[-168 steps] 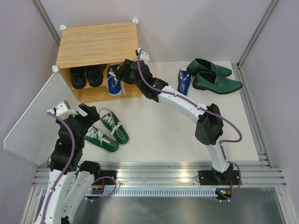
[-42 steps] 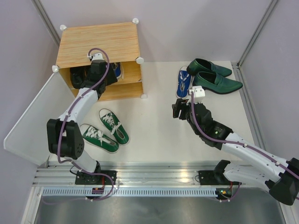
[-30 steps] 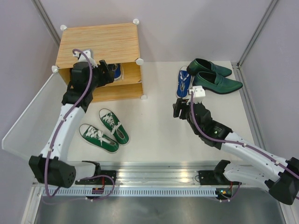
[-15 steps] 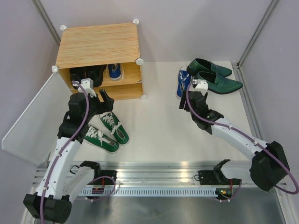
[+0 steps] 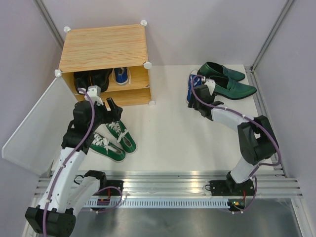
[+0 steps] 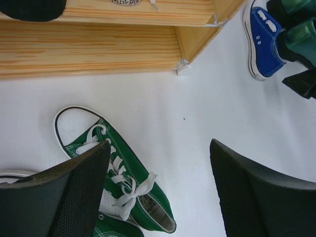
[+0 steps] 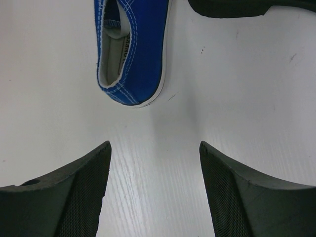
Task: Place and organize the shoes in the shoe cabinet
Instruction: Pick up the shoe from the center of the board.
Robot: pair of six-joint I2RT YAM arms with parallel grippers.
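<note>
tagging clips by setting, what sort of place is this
Probably a robotics lab cell, not a home: a white table boxed in by plain pale wall panels, a ribbed aluminium rail along its near edge, and a light wood-grain shoe cabinet staged on top.

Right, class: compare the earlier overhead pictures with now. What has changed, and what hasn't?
The right gripper left one blue sneaker on the upper shelf of the shoe cabinet and now sits open at the heel of the other blue sneaker. The left gripper reached into the cabinet, then drew back, open, above the green sneakers. The black ankle boots, loafers and green sneakers stayed put.
</note>
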